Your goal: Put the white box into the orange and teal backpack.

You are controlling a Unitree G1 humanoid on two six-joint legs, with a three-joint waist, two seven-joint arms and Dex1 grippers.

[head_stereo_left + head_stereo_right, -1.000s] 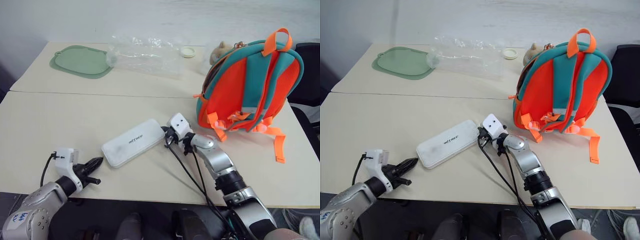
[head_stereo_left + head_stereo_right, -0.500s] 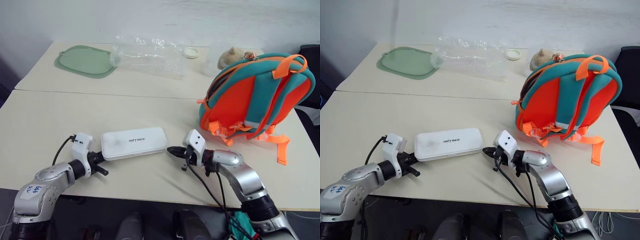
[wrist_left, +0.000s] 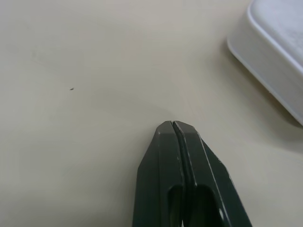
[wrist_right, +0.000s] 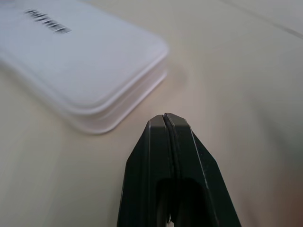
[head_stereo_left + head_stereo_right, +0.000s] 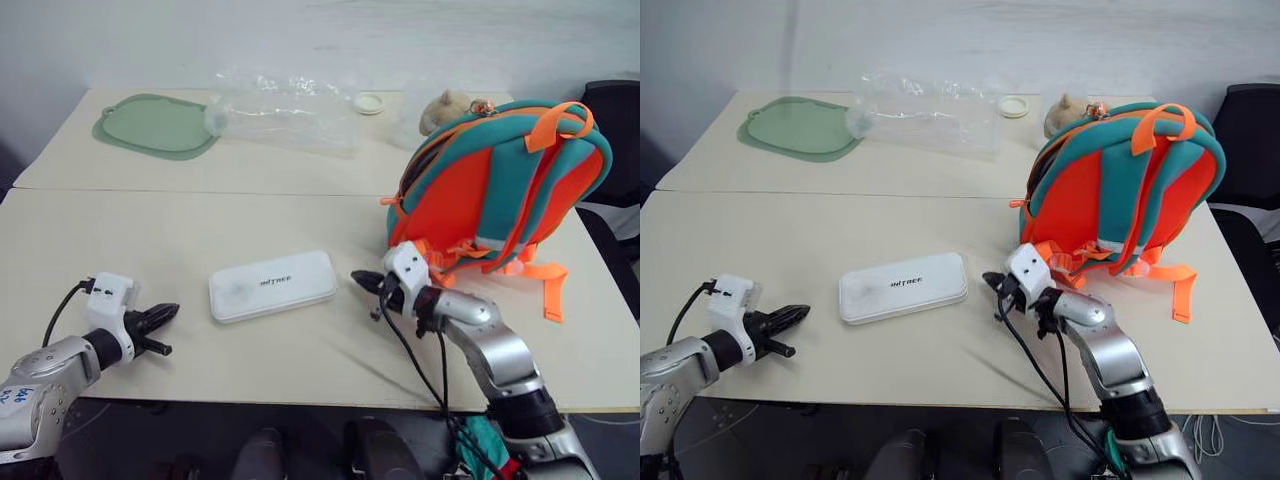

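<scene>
The white box (image 5: 272, 285) lies flat on the table's near half, its dark lettering facing up. The orange and teal backpack (image 5: 500, 180) stands upright at the right, straps toward me, top zip partly open. My left gripper (image 5: 165, 313) is shut and empty, a short gap left of the box. My right gripper (image 5: 360, 279) is shut and empty, just right of the box and in front of the backpack. In the left wrist view the shut tips (image 3: 174, 124) point past a box corner (image 3: 279, 42). The right wrist view shows shut tips (image 4: 164, 117) near the box end (image 4: 80, 61).
At the back of the table lie a green mat (image 5: 150, 125), a crinkled clear plastic bag (image 5: 285, 110) and a small white lid (image 5: 370, 102). A tan plush toy (image 5: 445, 105) sits behind the backpack. A black chair (image 5: 615, 110) stands at the far right.
The box turned from slanted to nearly level between the two shut grippers. Both grippers have since drawn away from its ends, the left one leftward, the right one rightward.
</scene>
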